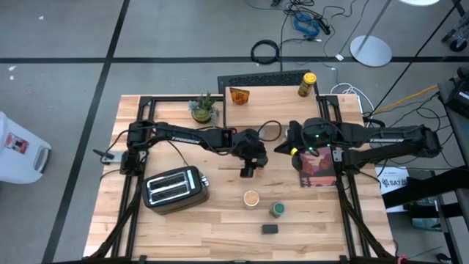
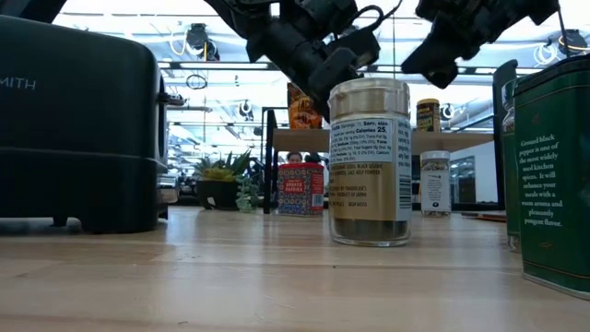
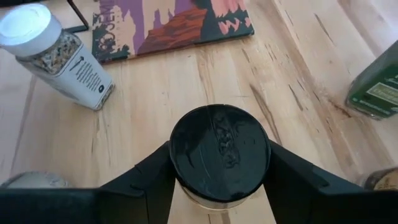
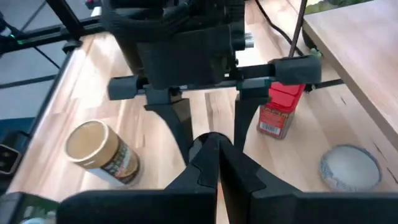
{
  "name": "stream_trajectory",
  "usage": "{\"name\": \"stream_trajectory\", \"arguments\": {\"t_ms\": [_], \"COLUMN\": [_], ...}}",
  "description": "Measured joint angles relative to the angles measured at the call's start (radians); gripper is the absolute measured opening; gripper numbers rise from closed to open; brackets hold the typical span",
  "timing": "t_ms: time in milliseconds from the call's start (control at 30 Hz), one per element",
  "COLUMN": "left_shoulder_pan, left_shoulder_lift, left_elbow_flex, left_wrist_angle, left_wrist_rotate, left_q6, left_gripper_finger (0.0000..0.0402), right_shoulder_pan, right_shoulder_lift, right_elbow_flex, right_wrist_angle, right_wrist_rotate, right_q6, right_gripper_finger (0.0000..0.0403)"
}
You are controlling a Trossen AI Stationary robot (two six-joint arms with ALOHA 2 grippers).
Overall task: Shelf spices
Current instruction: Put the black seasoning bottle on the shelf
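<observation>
Mid-tabletop, left claw [image 3: 217, 186] is clamped on an upright black-lidded jar [image 3: 219, 152], jar axis vertical, shelf [image 1: 275, 82] lying toward the far edge, while right claw [image 4: 211, 155], fingers together and empty, hangs just right of it.

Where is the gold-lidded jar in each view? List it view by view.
High view: gold-lidded jar below centre.
Low view: jar at centre, close up.
Left wrist view: cannot tell.
Right wrist view: jar at left.
Shared landmark: toaster, left of the jar in high and low views.
</observation>
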Motion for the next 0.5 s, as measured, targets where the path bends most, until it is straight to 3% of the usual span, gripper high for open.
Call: {"name": "stream_trajectory", "arguments": {"t_ms": [233,500], "left_shoulder_pan": [0.000,0.009], "left_shoulder_lift": [-0.062,-0.181], "left_elbow_flex": [0.009,0.033], "left_wrist_angle": [-0.023,-0.072], "left_wrist_rotate": [-0.012,-0.067], "left_q6": [0.000,-0.006], "left_gripper_finger": [0.0204,0.0204], "right_shoulder_pan": [0.001,0.052], "right_shoulder_lift": [-0.090,-0.087], "right_elbow_flex": [0.000,0.000], "right_wrist_angle": [-0.098,-0.150], "right_wrist_rotate": [0.000,0.026], "right_q6": [0.057,0.076], "right_gripper_finger": [0.0000,0.0000]}}
